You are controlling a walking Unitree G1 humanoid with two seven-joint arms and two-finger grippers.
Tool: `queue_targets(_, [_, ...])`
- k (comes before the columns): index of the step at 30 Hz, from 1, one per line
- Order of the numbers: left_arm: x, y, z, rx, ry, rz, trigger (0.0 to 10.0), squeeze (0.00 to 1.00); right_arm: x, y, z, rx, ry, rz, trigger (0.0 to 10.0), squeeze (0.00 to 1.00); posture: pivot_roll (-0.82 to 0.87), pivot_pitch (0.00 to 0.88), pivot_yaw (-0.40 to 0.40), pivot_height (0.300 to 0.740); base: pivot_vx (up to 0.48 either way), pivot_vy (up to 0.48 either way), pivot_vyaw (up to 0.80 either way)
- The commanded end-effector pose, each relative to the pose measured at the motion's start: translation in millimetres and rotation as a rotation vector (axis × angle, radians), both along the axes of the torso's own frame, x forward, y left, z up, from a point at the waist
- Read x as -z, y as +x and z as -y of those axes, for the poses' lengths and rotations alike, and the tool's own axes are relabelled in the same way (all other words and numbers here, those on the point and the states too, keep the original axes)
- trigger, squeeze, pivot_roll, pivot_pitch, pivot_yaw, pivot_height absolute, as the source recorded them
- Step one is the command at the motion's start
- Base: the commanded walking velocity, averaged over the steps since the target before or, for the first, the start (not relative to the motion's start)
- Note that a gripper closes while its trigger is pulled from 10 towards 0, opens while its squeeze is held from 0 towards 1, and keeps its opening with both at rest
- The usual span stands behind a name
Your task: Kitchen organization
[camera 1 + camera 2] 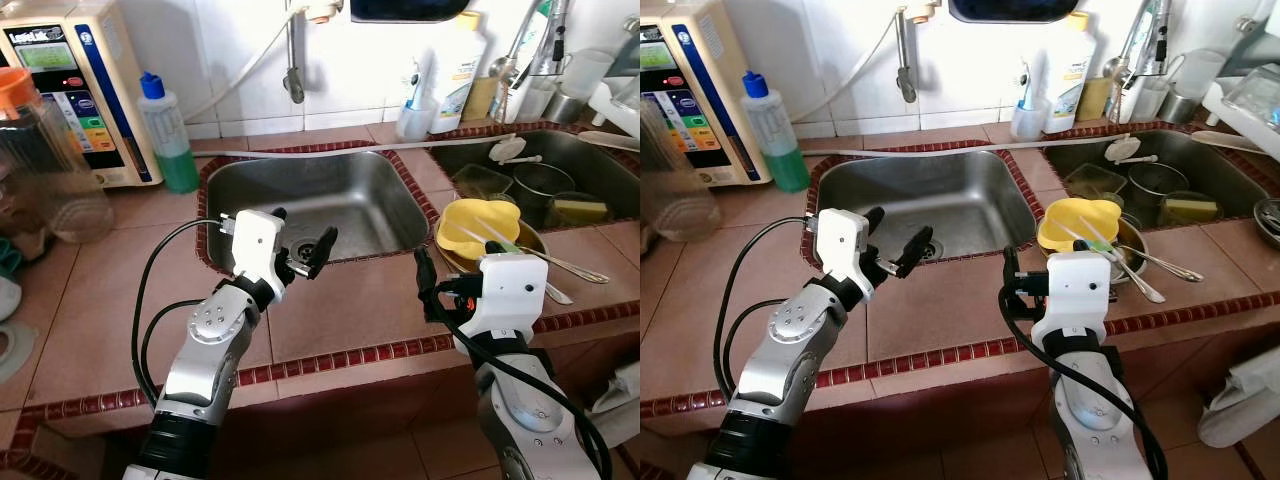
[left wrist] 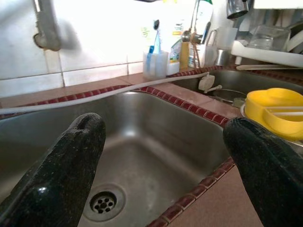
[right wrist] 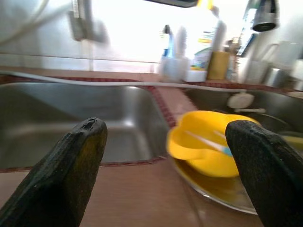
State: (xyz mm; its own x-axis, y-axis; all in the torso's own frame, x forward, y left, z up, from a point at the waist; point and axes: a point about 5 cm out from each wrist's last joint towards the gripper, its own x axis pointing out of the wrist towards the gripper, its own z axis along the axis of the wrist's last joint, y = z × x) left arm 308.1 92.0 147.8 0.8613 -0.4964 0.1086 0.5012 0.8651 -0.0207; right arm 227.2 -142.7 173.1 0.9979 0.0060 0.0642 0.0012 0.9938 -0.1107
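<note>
My left gripper (image 1: 303,240) hovers open over the front rim of the empty steel left sink (image 1: 385,195), its fingers pointing at the drain (image 2: 103,203). Nothing is between its fingers. My right gripper (image 3: 165,126) is open too, held above the tiled counter between the two basins. It faces a yellow plastic dish (image 1: 477,226) that rests in a metal bowl (image 1: 535,240) on the right basin's front edge. A long spoon (image 1: 563,265) and a thin stick lie across that dish. The right sink (image 1: 600,160) holds several pots and containers.
A green soap bottle (image 1: 172,135), a water machine (image 1: 70,90) and a clear jar with an orange lid (image 1: 40,160) stand at the back left. A toothbrush cup (image 1: 415,118) and bottles line the wall. A white hose (image 1: 320,150) runs behind the sink. Bare counter (image 1: 340,310) lies between my arms.
</note>
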Motion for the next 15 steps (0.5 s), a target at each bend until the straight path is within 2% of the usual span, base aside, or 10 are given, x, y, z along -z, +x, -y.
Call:
queue_targets(1, [-2.2, 1.6, 2.7, 0.014, 0.012, 0.011, 10.0, 0.00, -3.4, -0.5, 4.0, 0.034, -0.009, 0.017, 10.0, 0.00, 0.03, 0.000, 0.024, 0.740, 0.000, 0.000, -0.78])
queue_targets(5, [-2.2, 1.5, 3.2, 0.016, 0.013, 0.013, 10.0, 0.00, -5.6, 0.9, 8.9, 0.068, -0.023, 0.032, 10.0, 0.00, 0.03, 0.000, 0.024, 0.740, 0.000, 0.000, -0.70])
queue_targets(15, [-1.6, 0.9, 2.9, 0.012, 0.016, 0.012, 10.0, 0.00, -6.5, 1.9, 16.7, 0.125, -0.025, 0.039, 10.0, 0.00, 0.03, 0.000, 0.023, 0.740, 0.000, 0.000, 0.00])
